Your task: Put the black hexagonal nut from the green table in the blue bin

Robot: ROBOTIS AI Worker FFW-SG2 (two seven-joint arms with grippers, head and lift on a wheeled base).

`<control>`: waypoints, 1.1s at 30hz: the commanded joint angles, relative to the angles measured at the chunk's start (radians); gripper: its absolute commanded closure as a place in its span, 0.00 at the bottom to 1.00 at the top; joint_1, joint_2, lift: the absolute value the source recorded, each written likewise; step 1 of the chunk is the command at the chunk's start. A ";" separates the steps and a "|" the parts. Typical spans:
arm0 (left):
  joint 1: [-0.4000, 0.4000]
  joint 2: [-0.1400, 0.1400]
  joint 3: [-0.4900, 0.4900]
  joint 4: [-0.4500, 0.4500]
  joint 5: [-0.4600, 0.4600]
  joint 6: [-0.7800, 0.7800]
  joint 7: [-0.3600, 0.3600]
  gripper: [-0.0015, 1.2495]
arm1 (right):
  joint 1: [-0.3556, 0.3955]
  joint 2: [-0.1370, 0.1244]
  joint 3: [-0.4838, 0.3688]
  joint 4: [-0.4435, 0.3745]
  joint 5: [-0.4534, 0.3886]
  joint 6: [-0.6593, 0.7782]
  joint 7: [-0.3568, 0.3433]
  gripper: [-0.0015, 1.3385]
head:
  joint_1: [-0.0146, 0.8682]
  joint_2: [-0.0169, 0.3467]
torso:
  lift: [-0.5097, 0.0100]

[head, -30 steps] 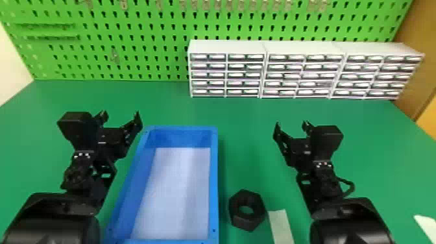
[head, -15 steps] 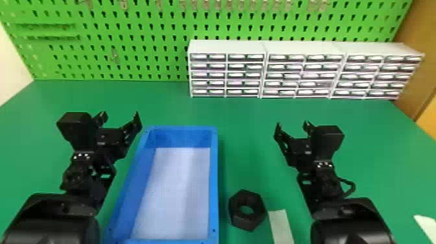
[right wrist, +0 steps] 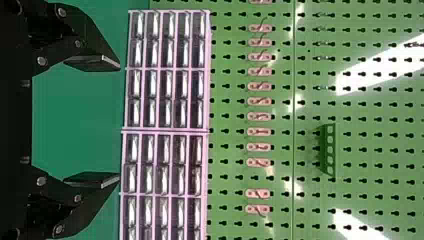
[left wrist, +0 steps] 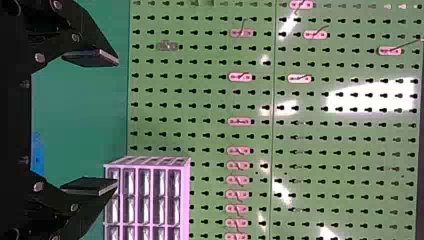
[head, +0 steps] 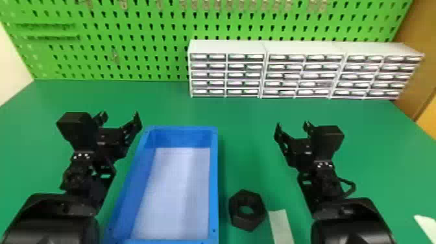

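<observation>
At the bottom edge of the head view, my left arm (head: 55, 224) comes in at the lower left and my right arm (head: 350, 227) at the lower right. Between them, low and just right of center, the black hexagonal nut (head: 247, 219) lies flat on the green desk (head: 249, 113), its round hole facing up. Just beside it, to its right, is a white strip (head: 281, 227) cut by the bottom edge; a white scrap (head: 428, 228) sits in the lower right corner. To the nut's left, near but apart, the long blue bin (head: 214, 181) shows its pale floor.

Farther up, my left tool (head: 120, 115) hangs left of the bin's far end, and my right tool (head: 293, 124) is right of center, well apart from the nut. In the wrist views, I see both the left tool (left wrist: 117, 122) and the right tool (right wrist: 119, 122) with two black fingers spread wide.

Behind, at the upper right, stand white drawer cabinets (head: 227, 47); farthest off, a green pegboard (head: 146, 42) with small hooks (head: 123, 4) spans the top.
</observation>
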 commanded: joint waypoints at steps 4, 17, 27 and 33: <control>-0.001 0.000 0.000 0.000 0.000 0.000 0.000 0.32 | 0.000 -0.002 0.002 -0.002 -0.003 0.009 0.000 0.36 | 0.79 0.19 | 0.79; 0.000 0.000 0.001 0.000 0.000 0.000 0.000 0.32 | 0.005 -0.007 0.005 -0.040 -0.008 0.063 0.000 0.36 | 0.79 0.19 | 0.79; 0.000 0.000 0.001 0.000 0.000 0.000 0.000 0.32 | 0.020 -0.022 -0.001 -0.183 -0.006 0.278 0.002 0.36 | 0.79 0.19 | 0.79; 0.000 0.000 0.001 0.002 0.000 0.000 0.000 0.32 | 0.011 -0.039 0.008 -0.342 0.011 0.549 0.002 0.34 | 0.79 0.19 | 0.79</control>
